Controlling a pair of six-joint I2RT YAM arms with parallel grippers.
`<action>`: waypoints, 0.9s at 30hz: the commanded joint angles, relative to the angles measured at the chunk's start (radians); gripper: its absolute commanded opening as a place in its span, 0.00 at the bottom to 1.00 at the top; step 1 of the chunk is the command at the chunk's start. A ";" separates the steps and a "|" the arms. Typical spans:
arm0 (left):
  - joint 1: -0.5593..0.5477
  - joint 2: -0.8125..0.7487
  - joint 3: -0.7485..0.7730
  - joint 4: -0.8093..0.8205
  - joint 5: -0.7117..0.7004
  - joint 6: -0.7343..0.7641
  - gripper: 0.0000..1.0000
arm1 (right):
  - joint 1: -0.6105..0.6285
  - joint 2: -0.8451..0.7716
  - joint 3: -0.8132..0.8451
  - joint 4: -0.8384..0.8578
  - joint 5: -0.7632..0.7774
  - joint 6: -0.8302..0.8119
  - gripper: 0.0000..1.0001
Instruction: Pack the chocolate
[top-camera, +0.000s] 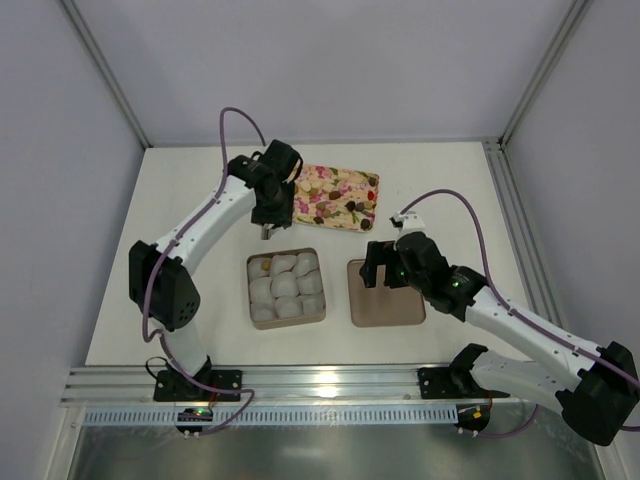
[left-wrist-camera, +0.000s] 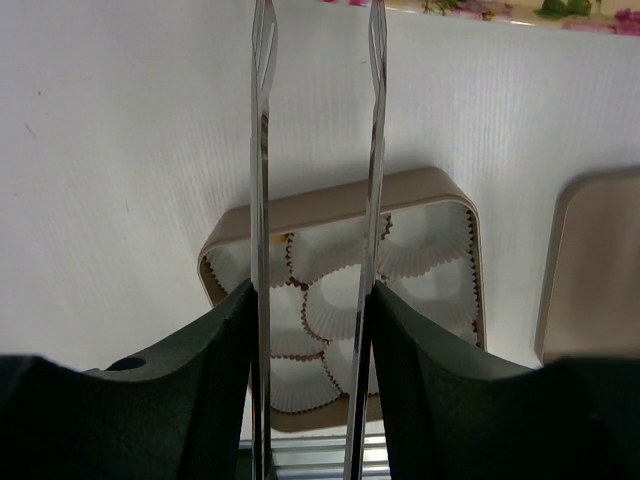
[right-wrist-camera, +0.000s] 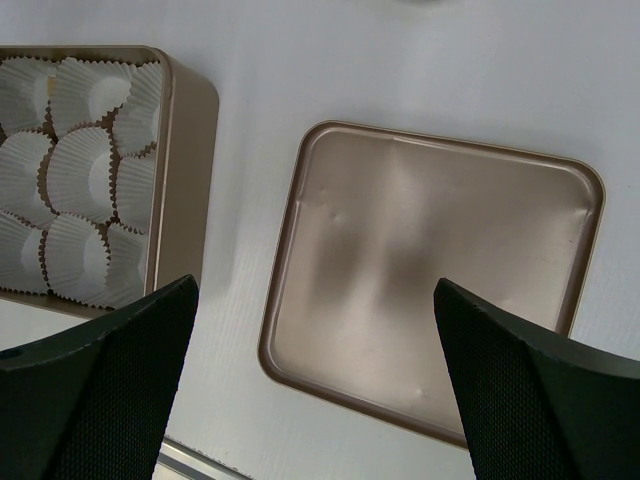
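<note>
In the air beyond the box's far rim, toward 11 o'clock in the top view: left gripper (top-camera: 268, 235). Points down, thin blades (left-wrist-camera: 263, 150) parallel and parted a little, nothing between them. At its 6 o'clock, just beside, among white cups (top-camera: 290, 290): one tan chocolate (top-camera: 262, 266) in the far-left cup. At its 2 o'clock: tray (top-camera: 372, 185), pieces there hard to tell from the floral pattern. At the box's 3 o'clock: lid (top-camera: 385, 308), apart. Over the lid's far edge: right gripper (top-camera: 385, 268), spread wide, holds nothing.
</note>
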 joint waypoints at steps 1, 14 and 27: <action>0.021 0.030 0.063 0.052 -0.027 0.023 0.47 | -0.004 -0.038 0.035 -0.007 0.028 -0.014 1.00; 0.041 0.136 0.103 0.070 -0.035 0.025 0.47 | -0.012 -0.075 0.017 -0.023 0.043 -0.029 1.00; 0.046 0.164 0.103 0.083 -0.020 0.025 0.47 | -0.015 -0.075 0.003 -0.021 0.043 -0.029 1.00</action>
